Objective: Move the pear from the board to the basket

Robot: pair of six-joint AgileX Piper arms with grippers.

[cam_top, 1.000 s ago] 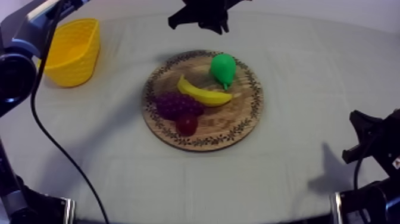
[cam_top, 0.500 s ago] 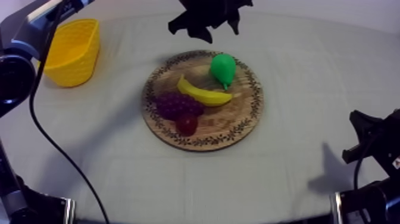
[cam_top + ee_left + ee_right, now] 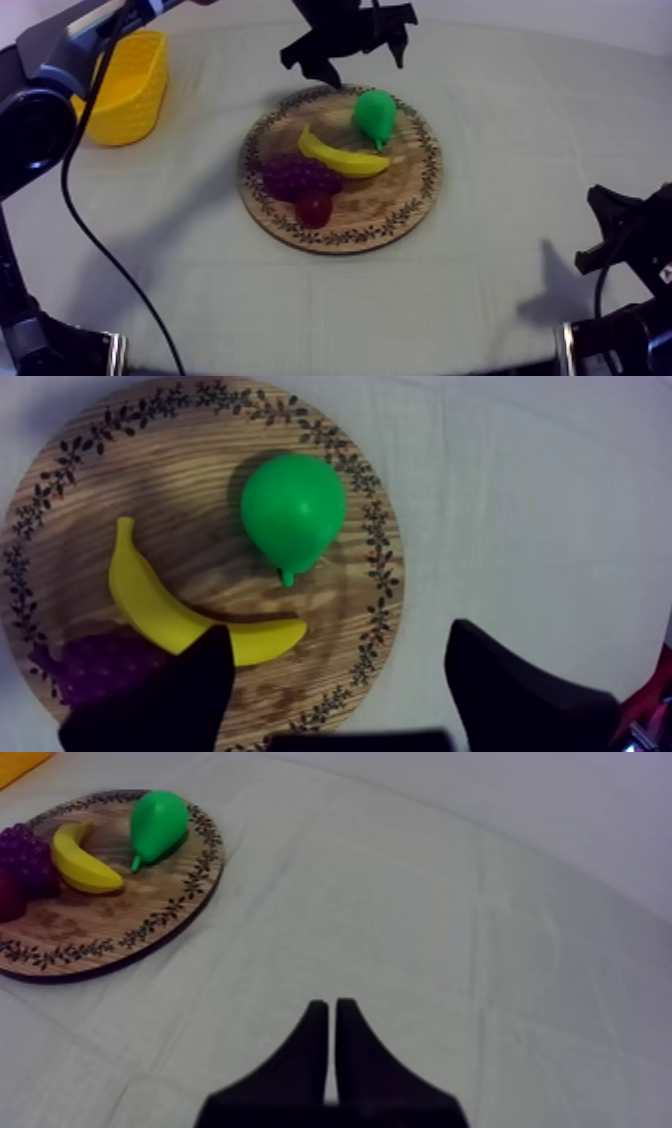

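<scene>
The green pear lies on the far right part of the round wooden board, its stem toward the banana. My left gripper hangs above the board's far rim, open, with nothing between its fingers. In the left wrist view the pear sits ahead of the spread fingers of that gripper, which do not touch it. The yellow basket stands at the far left. My right gripper is shut on nothing, low over the cloth at the near right.
On the board also lie purple grapes and a small red fruit, both on the near left side. The right arm rests at the lower right edge. Bare cloth lies between board and basket.
My left gripper's fingers have spread from nearly together to wide apart above the board's far rim. The fruit and the right arm have not moved.
</scene>
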